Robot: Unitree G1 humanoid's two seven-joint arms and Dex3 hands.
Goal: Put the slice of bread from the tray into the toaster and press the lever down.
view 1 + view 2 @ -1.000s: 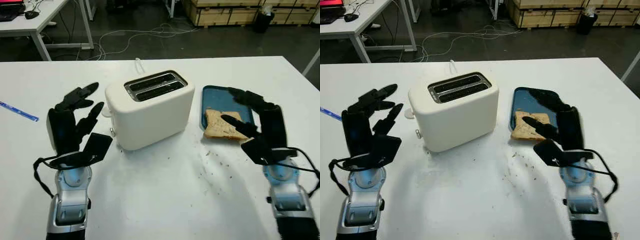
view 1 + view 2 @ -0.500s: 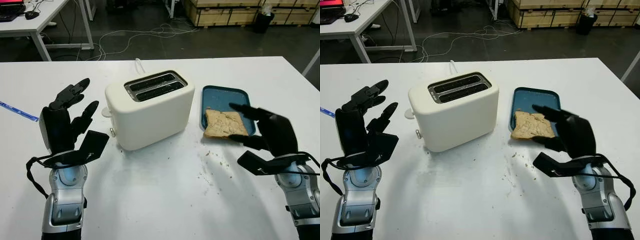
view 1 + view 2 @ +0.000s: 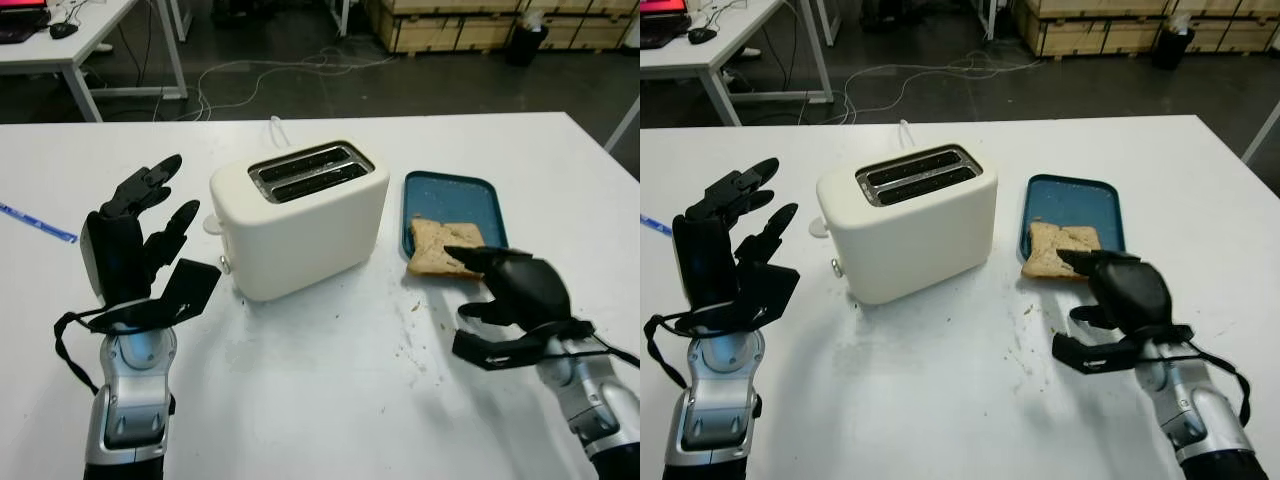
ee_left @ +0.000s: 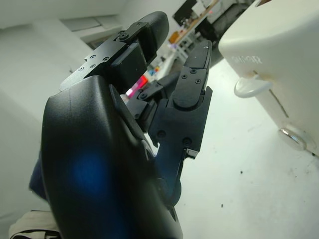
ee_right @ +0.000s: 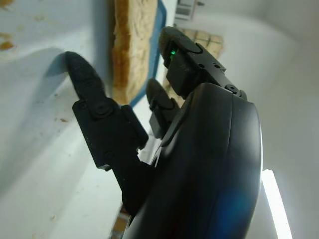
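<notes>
Here, right hand (image 3: pixel 515 290) fingers (image 5: pixel 92 104) open at bread (image 3: pixel 440 248) edge, holding nothing, left hand (image 3: pixel 135 245) open

Even overhead light; soft shadows beneath toaster (image 3: pixel 298 218) and right hand (image 3: pixel 518 292); wrist views soft beyond fingers.

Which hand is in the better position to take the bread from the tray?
The right hand: it is open beside the bread slice on the tray. The left hand is beyond the toaster.
</notes>
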